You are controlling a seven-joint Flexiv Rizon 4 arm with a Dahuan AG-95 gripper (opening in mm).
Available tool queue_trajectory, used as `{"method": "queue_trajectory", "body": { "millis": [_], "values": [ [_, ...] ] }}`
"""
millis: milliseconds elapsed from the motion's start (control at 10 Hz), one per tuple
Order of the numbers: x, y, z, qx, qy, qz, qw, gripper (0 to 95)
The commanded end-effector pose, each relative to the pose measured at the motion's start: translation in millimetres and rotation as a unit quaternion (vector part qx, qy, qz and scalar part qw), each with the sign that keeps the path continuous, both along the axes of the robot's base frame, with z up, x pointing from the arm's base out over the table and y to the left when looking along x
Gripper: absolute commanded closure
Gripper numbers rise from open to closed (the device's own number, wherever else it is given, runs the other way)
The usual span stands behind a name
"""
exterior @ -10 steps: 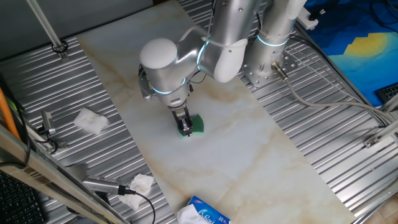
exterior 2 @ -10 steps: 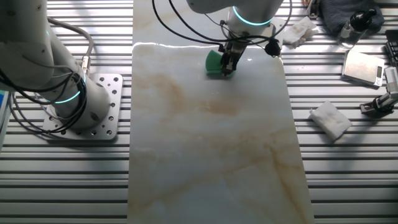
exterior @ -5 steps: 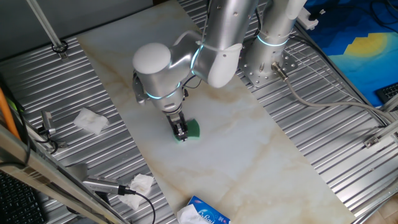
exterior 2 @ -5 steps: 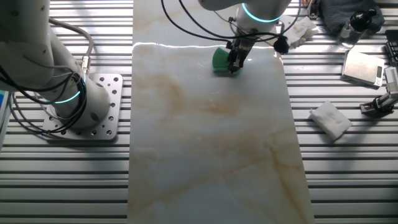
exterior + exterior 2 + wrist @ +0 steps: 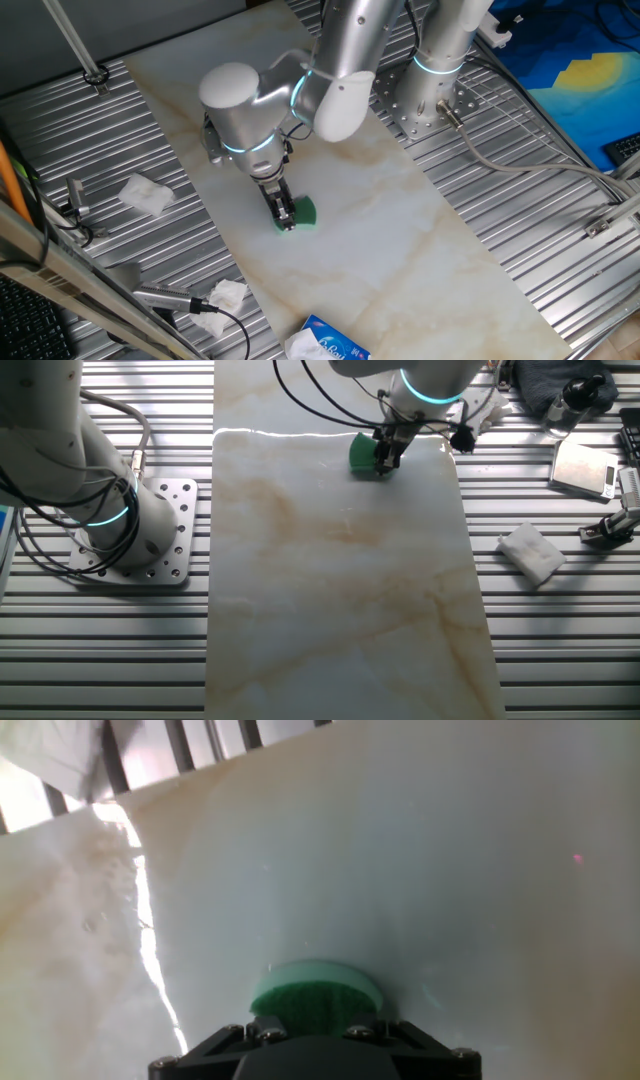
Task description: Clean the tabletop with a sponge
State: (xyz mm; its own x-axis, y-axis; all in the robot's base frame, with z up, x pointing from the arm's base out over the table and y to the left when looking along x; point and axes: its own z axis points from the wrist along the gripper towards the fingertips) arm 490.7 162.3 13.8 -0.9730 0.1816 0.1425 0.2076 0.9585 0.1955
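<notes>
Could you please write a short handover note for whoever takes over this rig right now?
Gripper: shut on the sponge, pressing it onto the tabletop.
Sponge: on the slab, toward the side where crumpled tissues lie on the ribbed metal.
Done: sponge picked up and in contact with the slab, wiping under way.
Left: brown marks show across the slab; most of it lies away from the sponge.

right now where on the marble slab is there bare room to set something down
The off-white marble tabletop is bare from the green sponge to its near end in the other fixed view. It is crowded at the sponge, gripped in the fingers, and near the blue-and-white tissue pack at one end.
</notes>
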Motion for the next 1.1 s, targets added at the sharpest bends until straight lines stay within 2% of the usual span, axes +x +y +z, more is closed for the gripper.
{"method": "queue_trajectory", "body": {
  "millis": [100,400,600,800,1100],
  "values": [
    [2.9,2.9,-6.1,0.004,-0.005,-0.001,1.0000,57.0],
    [3.4,3.8,-6.1,-0.005,-0.004,0.000,1.0000,57.0],
    [3.9,4.0,-5.8,-0.005,-0.009,-0.001,0.9999,57.0],
    [6.4,4.0,-4.6,-0.028,-0.010,0.015,0.9994,57.0],
    [9.4,4.9,-6.8,-0.037,-0.016,0.014,0.9991,57.0]
  ]
}}
